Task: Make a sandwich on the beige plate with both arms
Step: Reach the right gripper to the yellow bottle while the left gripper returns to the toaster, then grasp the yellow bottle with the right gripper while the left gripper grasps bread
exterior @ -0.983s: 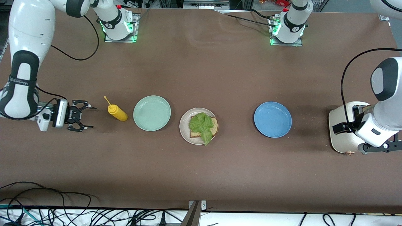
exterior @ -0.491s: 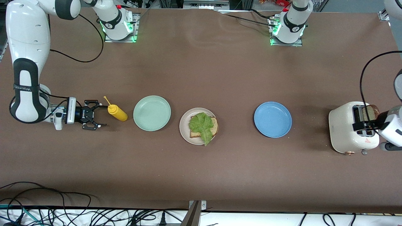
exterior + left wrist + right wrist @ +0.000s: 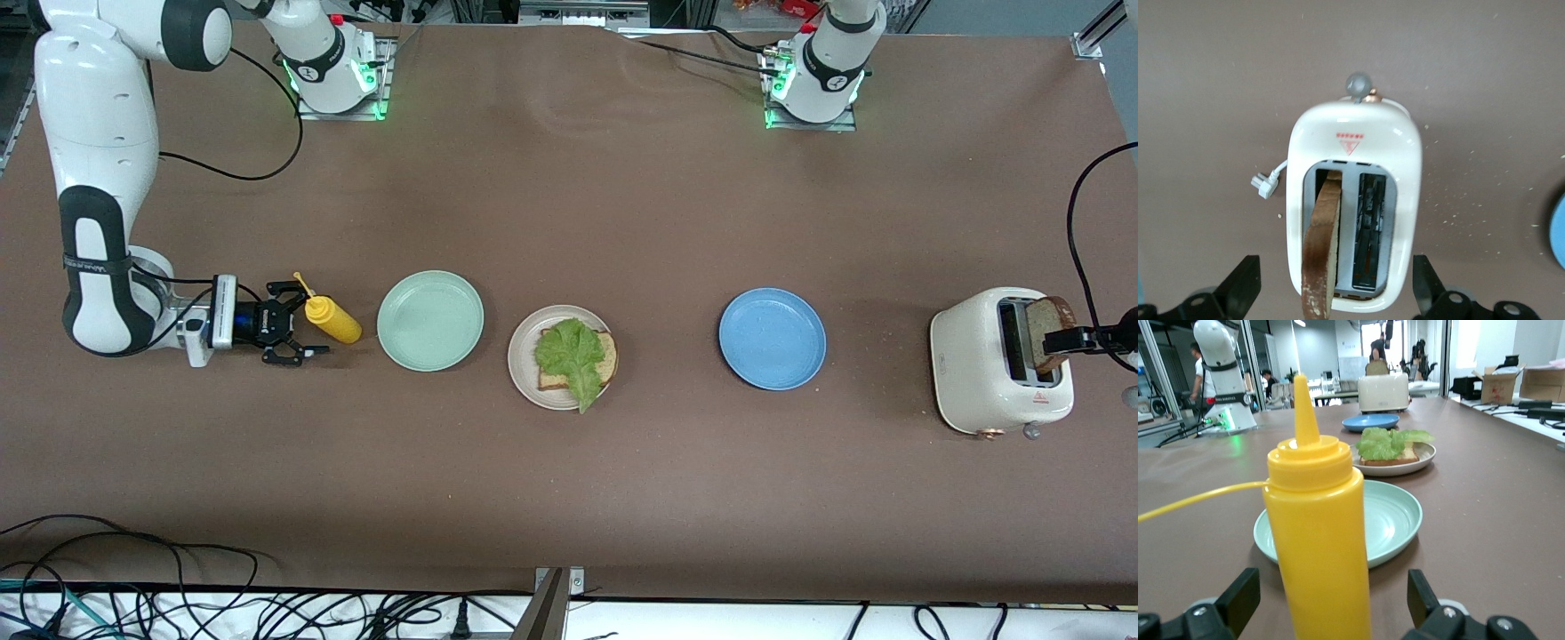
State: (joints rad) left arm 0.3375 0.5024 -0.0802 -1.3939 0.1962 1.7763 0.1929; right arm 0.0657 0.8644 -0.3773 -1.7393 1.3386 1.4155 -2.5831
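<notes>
Looking from the front, the beige plate (image 3: 558,357) sits mid-table between a green plate (image 3: 430,320) and a blue plate (image 3: 772,338), holding bread (image 3: 608,359) topped with lettuce (image 3: 571,352). The right gripper (image 3: 298,327) stands open around a mustard bottle (image 3: 331,318). Over the toaster (image 3: 1353,200) (left wrist view), the left gripper (image 3: 1337,293) is spread wide, a bread slice (image 3: 1322,247) between its fingers, untouched. Right wrist view: the bottle stands between open fingers (image 3: 1239,593).

- mustard bottle (image 3: 332,320): bright yellow
- plates: mint green (image 3: 430,320), beige (image 3: 524,360), blue (image 3: 772,338)
- lettuce (image 3: 572,351): crinkled green
- bread slice (image 3: 1049,331): brown, darker crust
- toaster (image 3: 973,360): cream white, small red triangle mark
- table (image 3: 569,204): plain brown
</notes>
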